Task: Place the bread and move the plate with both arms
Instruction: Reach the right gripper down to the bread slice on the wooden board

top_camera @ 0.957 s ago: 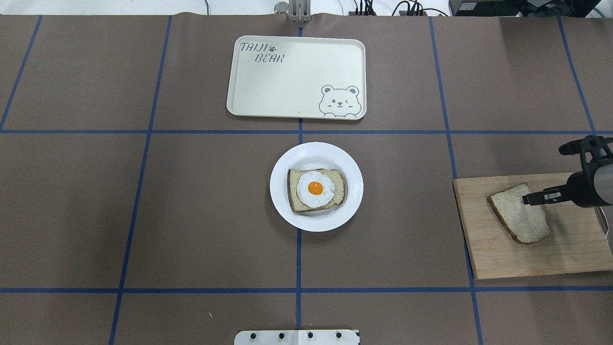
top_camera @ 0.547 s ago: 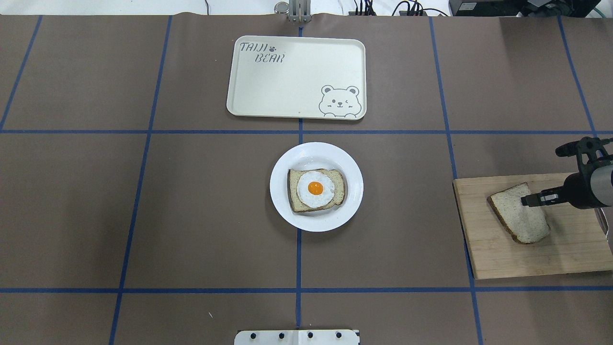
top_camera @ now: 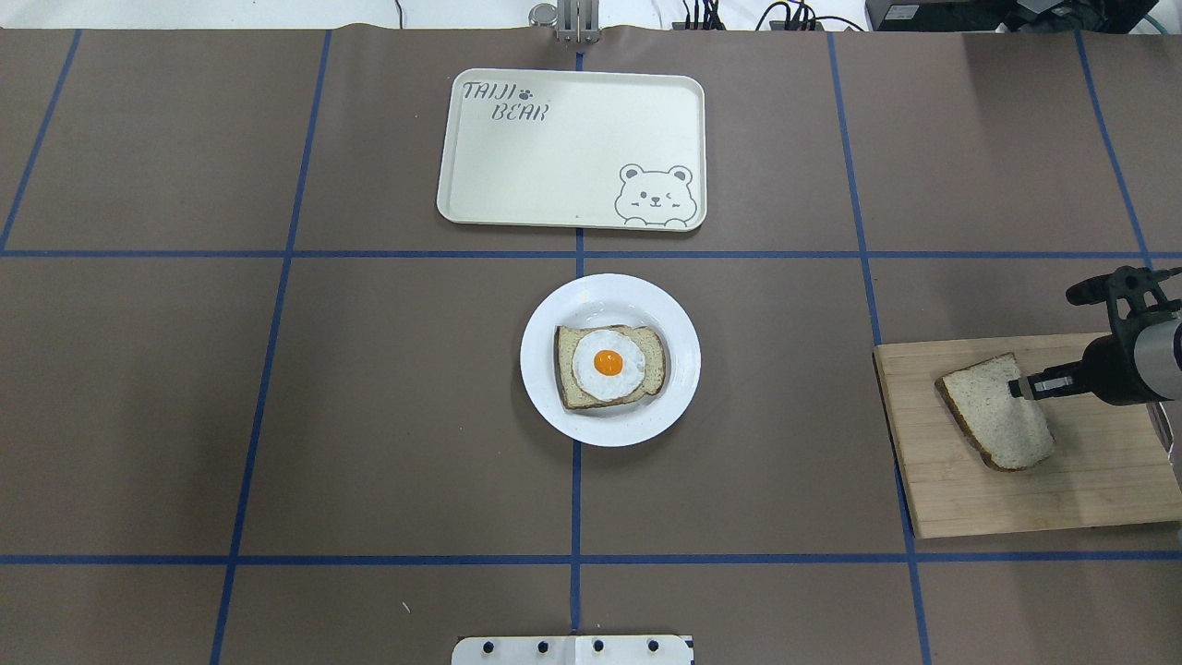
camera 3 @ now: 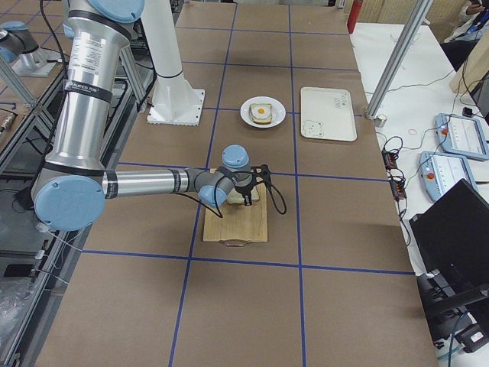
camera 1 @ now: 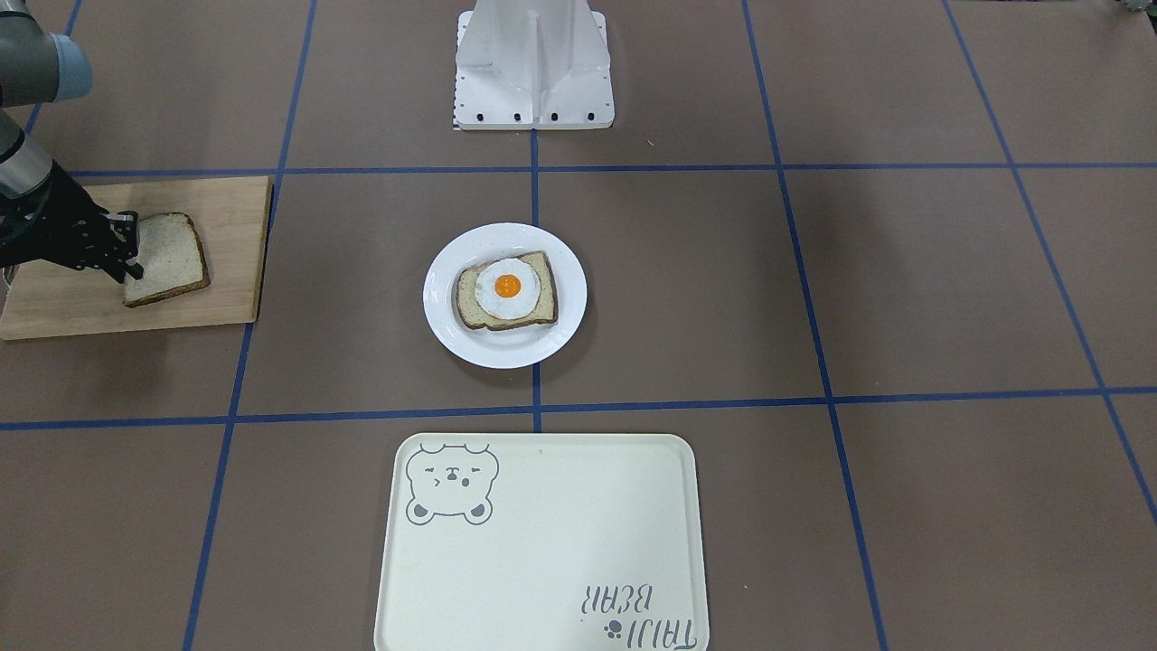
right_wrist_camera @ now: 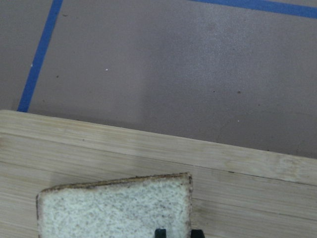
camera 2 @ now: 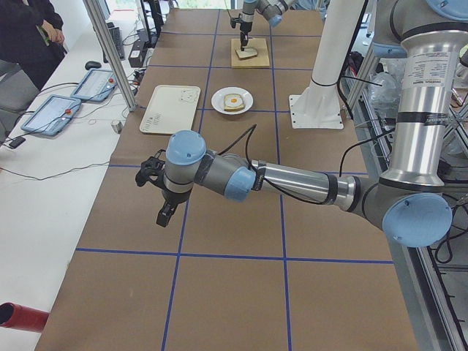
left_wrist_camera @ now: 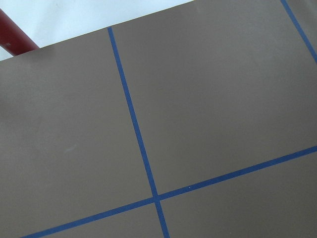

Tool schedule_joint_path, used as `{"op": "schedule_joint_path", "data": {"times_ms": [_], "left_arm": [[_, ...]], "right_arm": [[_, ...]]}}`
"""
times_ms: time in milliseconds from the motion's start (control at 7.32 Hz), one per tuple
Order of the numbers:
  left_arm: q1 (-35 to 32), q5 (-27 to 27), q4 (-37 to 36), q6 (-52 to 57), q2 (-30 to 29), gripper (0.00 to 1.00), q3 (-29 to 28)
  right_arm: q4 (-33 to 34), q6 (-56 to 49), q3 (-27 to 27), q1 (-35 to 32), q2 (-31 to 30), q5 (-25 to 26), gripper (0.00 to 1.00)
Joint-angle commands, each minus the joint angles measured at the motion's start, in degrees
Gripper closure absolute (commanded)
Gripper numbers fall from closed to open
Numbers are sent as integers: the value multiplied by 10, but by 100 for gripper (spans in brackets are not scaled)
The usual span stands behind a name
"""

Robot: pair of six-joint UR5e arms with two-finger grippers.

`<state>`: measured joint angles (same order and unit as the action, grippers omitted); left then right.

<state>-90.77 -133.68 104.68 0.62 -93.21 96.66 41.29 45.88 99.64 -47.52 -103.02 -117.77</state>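
The plain bread (top_camera: 993,411) lies on a wooden cutting board (top_camera: 1062,489) at the table's right edge. My right gripper (top_camera: 1020,388) is closing on one edge of the slice. In the right wrist view its two fingertips (right_wrist_camera: 178,233) sit close together at the slice's (right_wrist_camera: 114,208) rim. The white plate (top_camera: 679,323) sits at the table's middle and holds the other slice with a fried egg (top_camera: 609,365). My left gripper (camera 2: 162,217) shows only in the exterior left view, high over bare table far from the plate. I cannot tell if it is open or shut.
The cream bear tray (top_camera: 572,148) lies just beyond the plate, on the far side from the robot base (camera 1: 533,63). A red cylinder (left_wrist_camera: 15,37) lies off the table's edge near the left arm. Brown table with blue tape lines surrounds the plate.
The right gripper has hardly moved. The bread's outline is about the same, and it still lies flat on the board. The plate and tray have not moved.
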Motion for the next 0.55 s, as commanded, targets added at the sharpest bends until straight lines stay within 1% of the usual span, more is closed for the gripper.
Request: {"op": "schedule_joint_path", "data": {"times_ms": [0,273,410], "left_arm": [[0,0,0,0,0,1,-1],[1,0,8,-1,9,1,0],[1,0,11,-1,11,1,0]], "right_arm": [[0,0,1,1,-2,0,69],[0,0,1,6,-2,5,59],[0,0,1,10,-2,9,59]]}}
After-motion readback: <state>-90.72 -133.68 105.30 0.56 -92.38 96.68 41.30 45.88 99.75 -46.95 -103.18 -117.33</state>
